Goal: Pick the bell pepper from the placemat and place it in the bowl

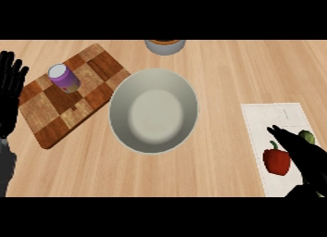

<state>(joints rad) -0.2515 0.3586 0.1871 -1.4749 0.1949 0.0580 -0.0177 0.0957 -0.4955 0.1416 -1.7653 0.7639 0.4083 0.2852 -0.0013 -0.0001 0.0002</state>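
1. Covering part of the placemat [279, 113], the right hand [309, 159] lies over its right side, fingers [282, 135] straight and holding nothing; a green thing [306, 136] pokes out behind it, too hidden to identify.
2. One red bell pepper [276, 160] sits on the placemat, just beside the hand; contact unclear.
3. One bowl [154, 110] mid desk [214, 69], nothing in it.
4. One checkered cutting board [70, 95] carrying one purple can [64, 77].
5. One grey container [165, 45], cut off at the top.
6. Left hand [5, 90] rests open at the left edge.
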